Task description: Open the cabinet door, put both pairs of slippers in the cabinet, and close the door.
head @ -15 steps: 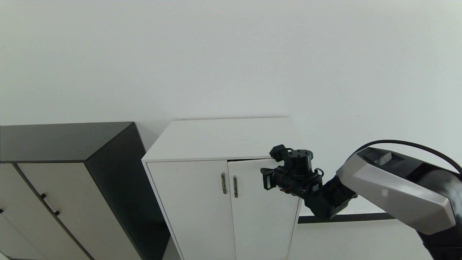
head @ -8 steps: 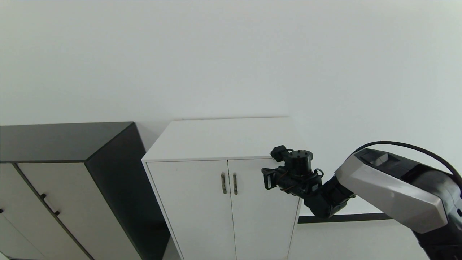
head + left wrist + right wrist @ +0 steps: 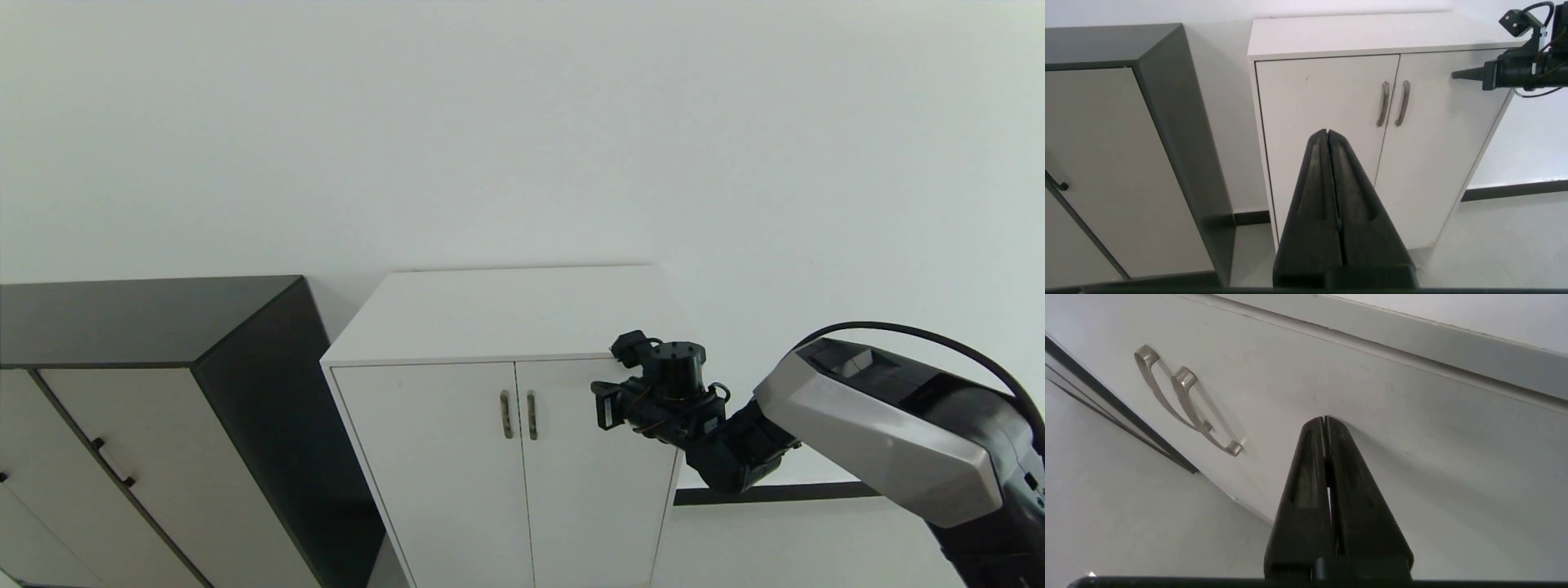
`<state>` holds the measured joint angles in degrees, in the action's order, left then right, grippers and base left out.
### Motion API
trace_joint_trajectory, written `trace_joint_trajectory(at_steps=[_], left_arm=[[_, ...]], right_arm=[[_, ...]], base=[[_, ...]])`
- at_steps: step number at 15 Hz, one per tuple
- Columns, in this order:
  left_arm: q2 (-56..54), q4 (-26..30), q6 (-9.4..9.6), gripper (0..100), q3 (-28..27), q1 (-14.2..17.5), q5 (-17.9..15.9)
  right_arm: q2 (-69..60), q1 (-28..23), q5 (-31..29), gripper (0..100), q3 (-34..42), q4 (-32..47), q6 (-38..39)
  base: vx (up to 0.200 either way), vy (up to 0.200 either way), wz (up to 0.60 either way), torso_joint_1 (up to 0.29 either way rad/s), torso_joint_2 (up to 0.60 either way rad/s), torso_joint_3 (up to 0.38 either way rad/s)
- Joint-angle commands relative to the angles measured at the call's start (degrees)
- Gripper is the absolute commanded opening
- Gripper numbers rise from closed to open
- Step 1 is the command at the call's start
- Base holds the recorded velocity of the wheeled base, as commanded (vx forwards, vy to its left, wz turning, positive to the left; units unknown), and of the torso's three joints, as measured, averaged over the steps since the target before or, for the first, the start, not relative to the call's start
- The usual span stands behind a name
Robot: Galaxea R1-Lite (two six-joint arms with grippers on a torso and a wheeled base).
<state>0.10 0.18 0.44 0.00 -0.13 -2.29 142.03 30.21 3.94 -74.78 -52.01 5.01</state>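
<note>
Pressure from the closed, empty right gripper (image 3: 1326, 425) has brought the white cabinet's (image 3: 490, 314) right door (image 3: 596, 482) from ajar to flush, so the closing step looks complete.

The cabinet's closed right door (image 3: 1429, 449) stands flat just ahead of the right gripper's (image 3: 1325, 423) fingertips, handles (image 3: 531, 415) off to one side. Free air lies ahead of the left gripper (image 3: 1325, 135).

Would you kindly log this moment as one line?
cabinet closed | right gripper shut, tip at right door | left gripper shut, clear
</note>
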Motion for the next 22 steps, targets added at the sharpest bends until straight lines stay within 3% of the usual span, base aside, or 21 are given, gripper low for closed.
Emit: trace_joint_trajectory(at_steps=[1, 11, 15, 18, 20, 22], left_arm=[[0.0, 0.0, 0.0, 0, 0.0, 0.0, 0.0], [0.0, 0.0, 0.0, 0, 0.0, 0.0, 0.0], [0.0, 0.0, 0.0, 0, 0.0, 0.0, 0.0], [0.0, 0.0, 0.0, 0, 0.0, 0.0, 0.0], [0.0, 0.0, 0.0, 0, 0.0, 0.0, 0.0], [0.0, 0.0, 0.0, 0, 0.0, 0.0, 0.0]], right_arm=[[0.1, -0.1, 0.0, 0, -0.1, 0.0, 0.0], [-1.1, -0.4, -0.2, 0, 1.4, -0.6, 0.0], [-14.2, 1.8, -2.4, 0, 16.9, -4.6, -0.4], [-30.5, 1.4, -6.5, 0, 37.4, -10.9, -0.6], [-41.0, -1.2, -8.2, 0, 49.6, -14.6, -0.8], [-52.6, -7.8, -8.2, 0, 61.9, -14.4, -2.7]], base=[[0.0, 0.0, 0.0, 0.0, 0.0, 0.0], [0.0, 0.0, 0.0, 0.0, 0.0, 0.0], [0.0, 0.0, 0.0, 0.0, 0.0, 0.0], [0.0, 0.0, 0.0, 0.0, 0.0, 0.0], [0.0, 0.0, 0.0, 0.0, 0.0, 0.0], [0.0, 0.0, 0.0, 0.0, 0.0, 0.0]])
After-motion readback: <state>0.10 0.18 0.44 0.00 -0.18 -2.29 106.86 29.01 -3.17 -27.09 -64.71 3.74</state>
